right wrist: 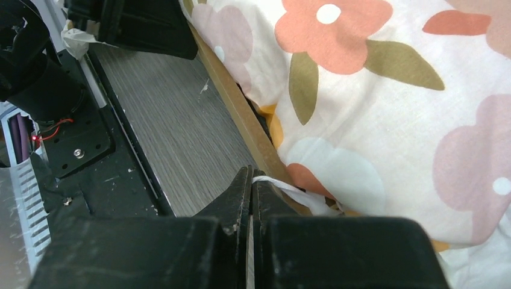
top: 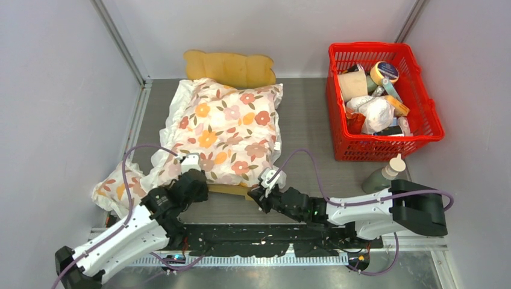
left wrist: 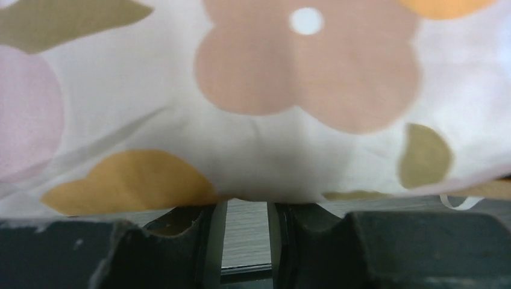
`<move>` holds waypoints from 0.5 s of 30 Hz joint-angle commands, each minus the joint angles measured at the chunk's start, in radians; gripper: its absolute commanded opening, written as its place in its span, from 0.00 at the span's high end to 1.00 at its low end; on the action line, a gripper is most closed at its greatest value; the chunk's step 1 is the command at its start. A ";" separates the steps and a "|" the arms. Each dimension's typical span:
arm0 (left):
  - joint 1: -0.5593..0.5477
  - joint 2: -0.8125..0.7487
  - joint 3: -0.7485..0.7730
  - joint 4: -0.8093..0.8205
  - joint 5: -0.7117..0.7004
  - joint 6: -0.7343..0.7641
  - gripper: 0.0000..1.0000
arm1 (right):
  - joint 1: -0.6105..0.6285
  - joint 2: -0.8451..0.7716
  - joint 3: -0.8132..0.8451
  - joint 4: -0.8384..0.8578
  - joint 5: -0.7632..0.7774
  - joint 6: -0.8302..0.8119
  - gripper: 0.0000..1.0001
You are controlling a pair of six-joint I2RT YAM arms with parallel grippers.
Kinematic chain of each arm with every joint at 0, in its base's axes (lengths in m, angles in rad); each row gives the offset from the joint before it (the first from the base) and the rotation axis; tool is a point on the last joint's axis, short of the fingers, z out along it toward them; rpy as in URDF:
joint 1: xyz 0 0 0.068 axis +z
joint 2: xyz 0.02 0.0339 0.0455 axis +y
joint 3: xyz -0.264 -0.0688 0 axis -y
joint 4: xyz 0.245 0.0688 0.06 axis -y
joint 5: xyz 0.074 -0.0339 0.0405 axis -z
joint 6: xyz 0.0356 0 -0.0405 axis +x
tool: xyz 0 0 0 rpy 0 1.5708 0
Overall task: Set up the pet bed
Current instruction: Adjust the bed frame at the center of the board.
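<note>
Cushion (top: 226,129) on pet bed (top: 229,67), right gripper (right wrist: 252,179) (closed)

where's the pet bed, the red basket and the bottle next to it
pet bed (top: 229,67): top view, on its scalloped wooden headboard.
red basket (top: 379,147): top view, on its near wall.
green bottle (top: 378,179): top view, on its body, below the white cap.

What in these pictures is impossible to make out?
- Bed surface: top view, the cushion covers it.
- Left gripper tips: left wrist view, cushion fabric drapes over them; grip unclear.
- Basket contents: top view, piled up and too small to name.
- Bottle label: top view, too small.
</note>
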 commanded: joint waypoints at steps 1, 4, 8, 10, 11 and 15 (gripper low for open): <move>0.203 0.033 -0.018 0.128 0.073 0.069 0.67 | 0.005 0.025 0.079 0.080 -0.026 0.014 0.95; 0.326 0.101 0.006 0.191 0.102 0.163 0.67 | 0.005 0.048 0.105 0.083 -0.022 0.009 0.95; 0.470 0.233 0.071 0.262 0.150 0.245 0.66 | -0.010 0.092 0.140 0.075 -0.025 0.012 0.95; 0.538 0.303 0.110 0.284 0.185 0.260 0.65 | -0.026 0.125 0.154 0.079 -0.038 0.017 0.95; 0.569 0.340 0.132 0.288 0.193 0.264 0.65 | -0.038 0.137 0.159 0.085 -0.044 0.019 0.95; 0.685 0.443 0.193 0.313 0.253 0.250 0.65 | -0.080 0.198 0.197 0.103 -0.092 0.028 0.95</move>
